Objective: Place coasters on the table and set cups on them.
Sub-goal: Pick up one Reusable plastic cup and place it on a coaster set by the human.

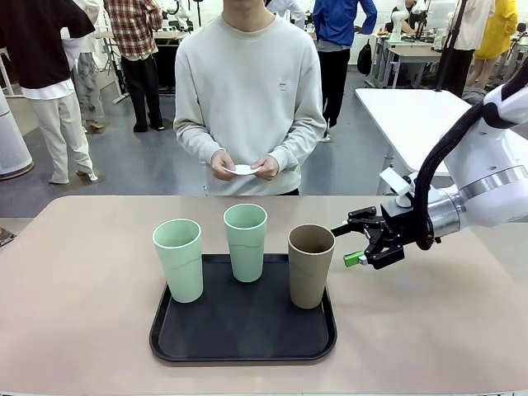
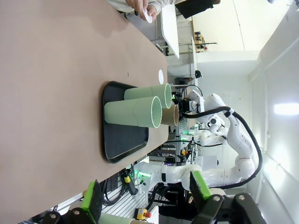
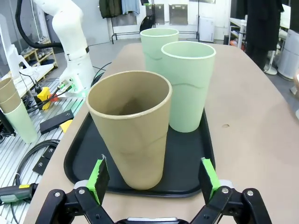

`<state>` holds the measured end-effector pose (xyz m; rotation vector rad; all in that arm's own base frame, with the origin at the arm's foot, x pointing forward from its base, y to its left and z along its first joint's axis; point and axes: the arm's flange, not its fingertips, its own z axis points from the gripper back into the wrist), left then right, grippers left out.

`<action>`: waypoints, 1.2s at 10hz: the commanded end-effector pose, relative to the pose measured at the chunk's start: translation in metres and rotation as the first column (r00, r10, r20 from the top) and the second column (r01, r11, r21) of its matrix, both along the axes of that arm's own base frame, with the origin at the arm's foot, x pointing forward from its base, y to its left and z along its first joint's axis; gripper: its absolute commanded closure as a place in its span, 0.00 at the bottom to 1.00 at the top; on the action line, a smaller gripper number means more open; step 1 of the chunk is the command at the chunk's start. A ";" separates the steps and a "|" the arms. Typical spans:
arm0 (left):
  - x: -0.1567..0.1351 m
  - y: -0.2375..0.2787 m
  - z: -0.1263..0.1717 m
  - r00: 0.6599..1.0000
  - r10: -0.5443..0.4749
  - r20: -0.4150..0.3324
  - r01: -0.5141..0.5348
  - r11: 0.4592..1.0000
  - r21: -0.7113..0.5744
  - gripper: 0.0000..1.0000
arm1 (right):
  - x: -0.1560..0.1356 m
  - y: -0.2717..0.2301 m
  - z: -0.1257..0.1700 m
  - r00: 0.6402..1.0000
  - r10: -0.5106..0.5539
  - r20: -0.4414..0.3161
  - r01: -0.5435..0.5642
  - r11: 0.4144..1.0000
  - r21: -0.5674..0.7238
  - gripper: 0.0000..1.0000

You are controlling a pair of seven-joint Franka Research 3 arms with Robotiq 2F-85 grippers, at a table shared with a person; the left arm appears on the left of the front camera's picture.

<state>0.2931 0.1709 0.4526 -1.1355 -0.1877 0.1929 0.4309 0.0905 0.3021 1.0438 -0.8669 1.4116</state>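
Right gripper (image 3: 154, 179) waits jaws apart just short of brown cup (image 3: 131, 126) on tray (image 3: 187, 158), likely pre-grasp until person (image 1: 247, 91) lays coaster (image 1: 242, 170).

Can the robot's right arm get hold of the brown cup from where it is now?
Probably yes: the right gripper hangs open just beside the brown cup, nothing stands between them, and its fingers look spread wider than the cup.
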 end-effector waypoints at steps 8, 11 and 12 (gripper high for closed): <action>-0.001 0.001 0.001 1.000 0.005 0.007 -0.004 1.000 -0.007 0.00 | 0.006 -0.001 -0.006 0.997 -0.055 -0.053 0.057 0.998 0.037 0.00; -0.001 0.001 0.001 1.000 0.005 0.007 -0.004 1.000 -0.007 0.00 | 0.011 0.005 -0.021 0.992 -0.049 -0.115 0.060 0.994 0.092 0.00; -0.001 0.001 0.001 1.000 0.005 0.007 -0.004 1.000 -0.007 0.00 | 0.011 0.008 -0.024 0.992 -0.036 -0.122 0.048 0.994 0.097 0.00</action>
